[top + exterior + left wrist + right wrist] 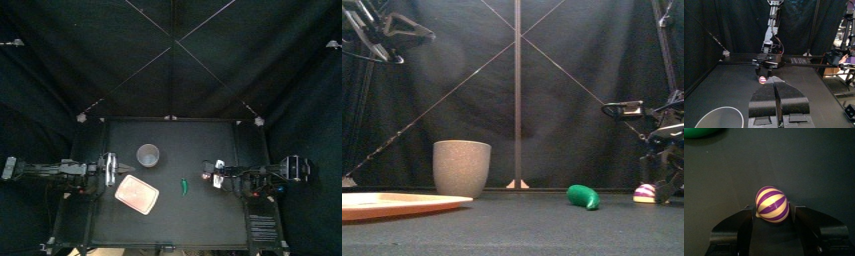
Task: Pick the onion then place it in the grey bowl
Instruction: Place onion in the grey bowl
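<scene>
Pink tray [396,205] sits closest, flat at the tabletop's [516,228] front left. High over that side hangs the left gripper [775,82], its fingers pressed together and holding nothing. Next along, the tall grey bowl [461,167] stands upright behind the tray, apart from it. Right of centre lies a green toy vegetable [583,196], on its own. Far right, the purple-and-cream striped onion [771,204] is down at the tabletop, the right gripper [773,210] low around it, fingers [809,220] snug against both sides.

Black jointed arms [54,168]; end effectors [777,84] dark (grey-black jaws).
</scene>
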Robot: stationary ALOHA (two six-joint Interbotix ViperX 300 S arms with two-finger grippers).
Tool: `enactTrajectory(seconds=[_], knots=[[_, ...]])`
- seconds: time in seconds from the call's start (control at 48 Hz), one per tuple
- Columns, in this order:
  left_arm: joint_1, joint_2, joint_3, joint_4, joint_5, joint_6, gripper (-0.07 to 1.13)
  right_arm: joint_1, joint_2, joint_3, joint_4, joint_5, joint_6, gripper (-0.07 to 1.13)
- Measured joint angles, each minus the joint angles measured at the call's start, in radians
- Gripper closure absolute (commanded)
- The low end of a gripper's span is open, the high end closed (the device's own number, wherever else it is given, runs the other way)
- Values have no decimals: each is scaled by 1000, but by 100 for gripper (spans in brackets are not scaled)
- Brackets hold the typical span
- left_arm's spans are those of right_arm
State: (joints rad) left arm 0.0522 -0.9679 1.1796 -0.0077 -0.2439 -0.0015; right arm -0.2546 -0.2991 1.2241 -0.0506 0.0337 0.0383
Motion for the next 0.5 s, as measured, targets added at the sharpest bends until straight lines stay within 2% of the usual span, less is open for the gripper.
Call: enactTrajectory(seconds=[0.167,0.312,0.5], knots=[[0,0,0,-2,0,0,106,3,-5,-49,2,0,0,26],[-2,0,0,-2,0,0,106,14,-14,-173,-3,-12,-3,26],[-2,0,2,0,0,0,106,20,12,-365,-32,-127,-14,26]])
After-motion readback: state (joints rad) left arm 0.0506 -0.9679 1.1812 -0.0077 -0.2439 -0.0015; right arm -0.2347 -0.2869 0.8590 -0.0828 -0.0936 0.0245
